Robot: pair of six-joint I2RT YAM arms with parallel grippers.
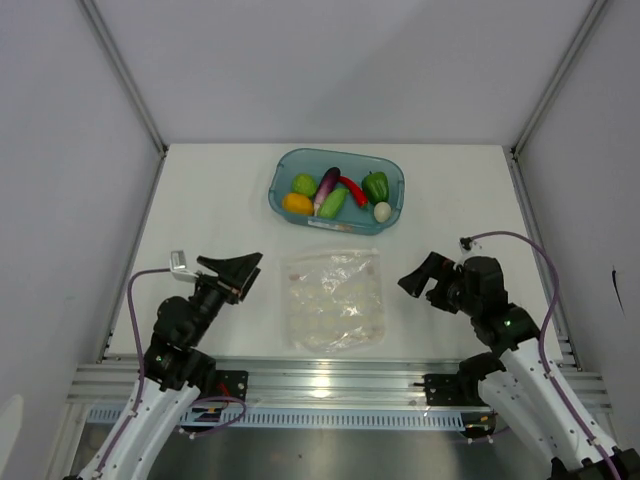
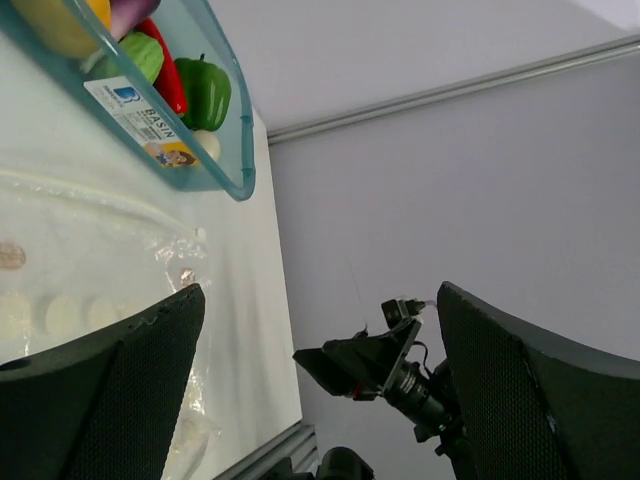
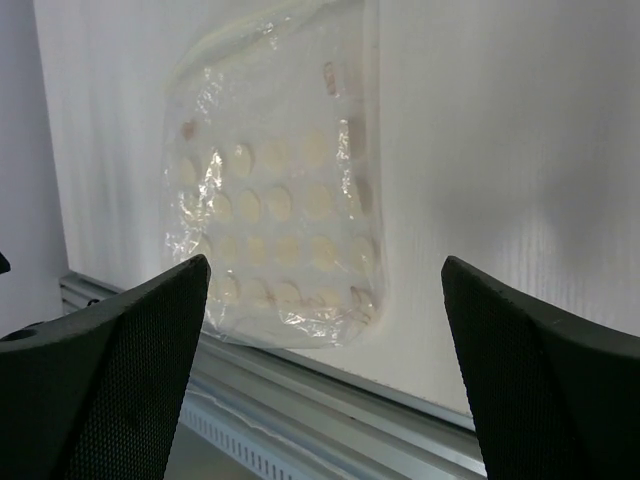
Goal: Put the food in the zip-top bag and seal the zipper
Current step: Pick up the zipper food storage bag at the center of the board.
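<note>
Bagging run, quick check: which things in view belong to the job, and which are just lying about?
Job: bag; eggplant; chili; dark green pepper; lime pepper; light green vegetable; yellow-orange piece; egg.

Just there: tray, which only holds the food for now; its label; rail at the near edge.

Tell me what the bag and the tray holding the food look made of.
Zip-top bag: thin clear plastic film, glossy, going by crinkles and glare. Tray: translucent teal plastic, probably rigid, smooth; the food shows through its wall.
</note>
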